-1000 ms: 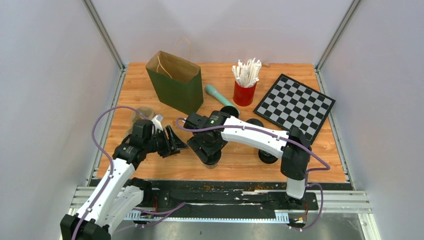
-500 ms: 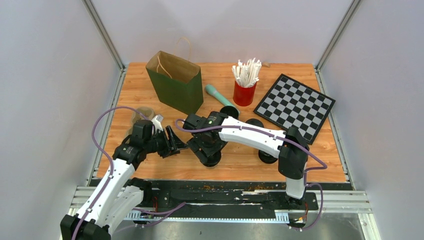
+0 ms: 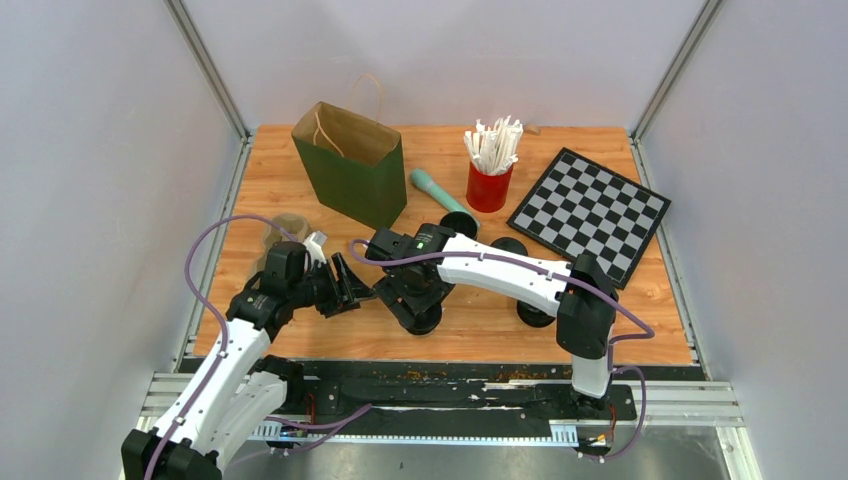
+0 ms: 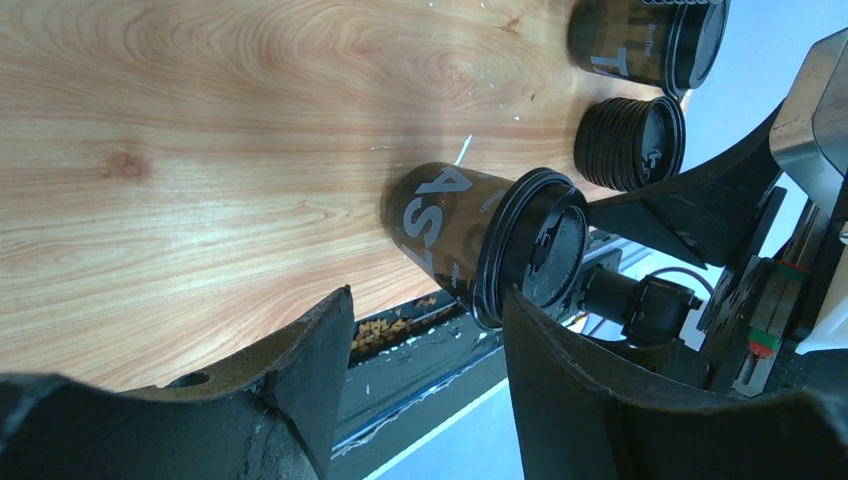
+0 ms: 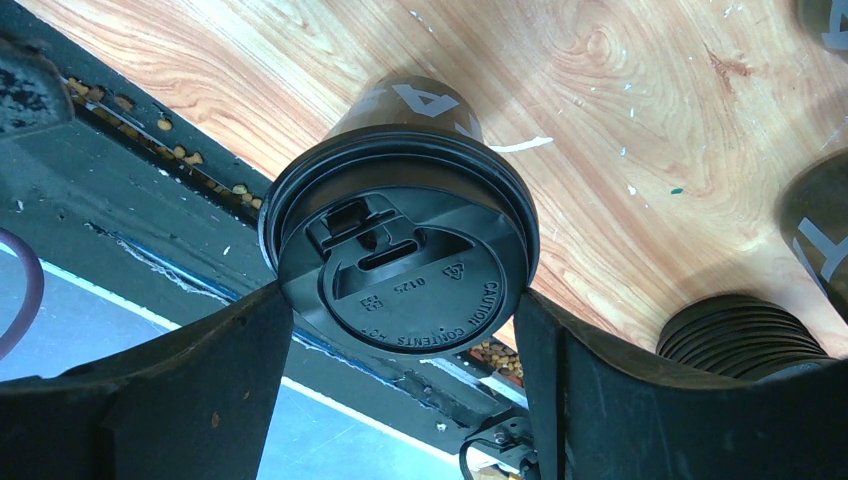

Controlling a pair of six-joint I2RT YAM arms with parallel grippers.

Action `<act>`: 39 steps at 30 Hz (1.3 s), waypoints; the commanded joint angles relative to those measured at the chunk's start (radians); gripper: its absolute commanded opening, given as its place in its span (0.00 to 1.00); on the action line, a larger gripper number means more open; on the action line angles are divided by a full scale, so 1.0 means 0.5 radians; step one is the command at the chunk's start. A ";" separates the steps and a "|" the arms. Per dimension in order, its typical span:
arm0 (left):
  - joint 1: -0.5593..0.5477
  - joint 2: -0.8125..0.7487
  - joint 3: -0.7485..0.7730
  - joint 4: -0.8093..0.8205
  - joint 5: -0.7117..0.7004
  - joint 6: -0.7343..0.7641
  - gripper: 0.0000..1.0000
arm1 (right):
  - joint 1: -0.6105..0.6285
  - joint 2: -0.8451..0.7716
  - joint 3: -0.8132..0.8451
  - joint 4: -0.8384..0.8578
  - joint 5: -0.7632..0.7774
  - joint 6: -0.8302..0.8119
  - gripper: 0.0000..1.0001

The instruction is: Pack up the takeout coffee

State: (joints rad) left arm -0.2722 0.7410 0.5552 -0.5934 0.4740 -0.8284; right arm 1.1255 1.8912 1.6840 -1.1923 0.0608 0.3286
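Note:
A dark brown coffee cup (image 5: 415, 105) with a black lid (image 5: 400, 260) stands near the table's front edge. My right gripper (image 5: 405, 300) comes down on it from above (image 3: 418, 295), and its fingers (image 5: 230, 370) press against both sides of the lid. In the left wrist view the same cup (image 4: 450, 225) stands just beyond my left gripper (image 4: 428, 295), which is open with nothing between its fingers. That gripper sits to the left of the cup (image 3: 350, 283). The green paper bag (image 3: 350, 165) stands open at the back left.
A stack of black lids (image 3: 535, 312) sits right of the cup, and two more cups (image 3: 510, 245) (image 3: 460, 222) stand behind. A red cup of white stirrers (image 3: 490, 180), a teal object (image 3: 435, 188) and a checkerboard (image 3: 590, 212) lie at the back right.
The right arm's elbow has shifted slightly to the left. Both grippers and the cup stay where they were.

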 commanded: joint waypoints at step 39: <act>0.017 -0.031 -0.098 0.192 0.097 -0.069 0.66 | 0.028 -0.060 0.019 0.026 0.048 0.002 0.81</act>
State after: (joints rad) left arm -0.2722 0.7311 0.5095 -0.5339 0.5022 -0.8539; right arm 1.1320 1.8896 1.6989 -1.2018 0.0944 0.3309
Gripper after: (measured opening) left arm 0.660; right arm 0.806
